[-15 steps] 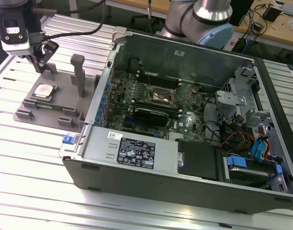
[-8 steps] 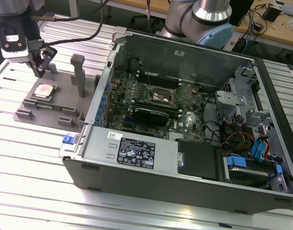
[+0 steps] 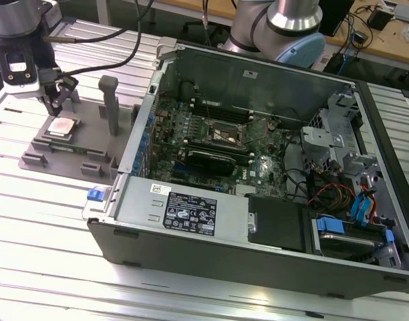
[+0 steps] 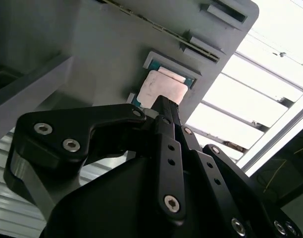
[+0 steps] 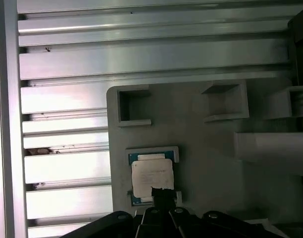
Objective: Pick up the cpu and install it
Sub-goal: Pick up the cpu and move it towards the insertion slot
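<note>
Cpu: the cpu (image 3: pixel 61 126) lies flat, pale metal top up, in a square seat of a grey fixture plate (image 3: pixel 77 157), outside the computer case.
Cpu, wrist views: in both wrist views the chip (image 4: pixel 161 89) (image 5: pixel 151 177) sits inside its raised frame, a thin green rim showing round the top.
Gripper: the gripper (image 3: pixel 56 100) hangs directly over the cpu; in both wrist views its black tip (image 4: pixel 164 103) (image 5: pixel 161 192) overlaps one edge of the chip.
Gripper state: I cannot tell whether it is released or clenched, nor whether it touches the chip.
Fixture: a grey upright post (image 3: pixel 109 103) stands on the plate, beside the cpu.
Table: slatted aluminium table (image 3: pixel 44 221) under the plate and the case.
Case: the open computer case (image 3: pixel 191 221) lies to the exterior view's right of the plate; the socket (image 3: pixel 224 134) on its motherboard is well apart from the cpu.
</note>
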You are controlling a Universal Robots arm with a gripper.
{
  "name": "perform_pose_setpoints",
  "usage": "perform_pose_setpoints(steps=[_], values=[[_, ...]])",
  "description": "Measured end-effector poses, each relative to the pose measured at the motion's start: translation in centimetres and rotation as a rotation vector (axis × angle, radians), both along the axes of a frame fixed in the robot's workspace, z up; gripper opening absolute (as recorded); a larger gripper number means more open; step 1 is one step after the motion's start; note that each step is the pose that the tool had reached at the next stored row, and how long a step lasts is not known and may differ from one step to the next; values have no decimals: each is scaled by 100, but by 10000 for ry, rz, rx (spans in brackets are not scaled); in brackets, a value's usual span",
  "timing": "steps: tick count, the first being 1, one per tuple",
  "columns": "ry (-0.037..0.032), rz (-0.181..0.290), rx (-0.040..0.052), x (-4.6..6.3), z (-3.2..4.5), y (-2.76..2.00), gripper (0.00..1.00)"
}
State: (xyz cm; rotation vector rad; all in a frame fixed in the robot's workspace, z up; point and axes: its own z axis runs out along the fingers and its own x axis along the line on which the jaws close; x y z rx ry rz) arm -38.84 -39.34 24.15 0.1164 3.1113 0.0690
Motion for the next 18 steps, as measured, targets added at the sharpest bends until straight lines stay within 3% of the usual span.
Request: perform_pose_setpoints(steps=[6, 14, 18], values=[[-15, 23, 0, -11, -139, -1, 11], [-190, 225, 0, -43, -277, -1, 11], [-222, 297, -1, -76, -332, 0, 11]])
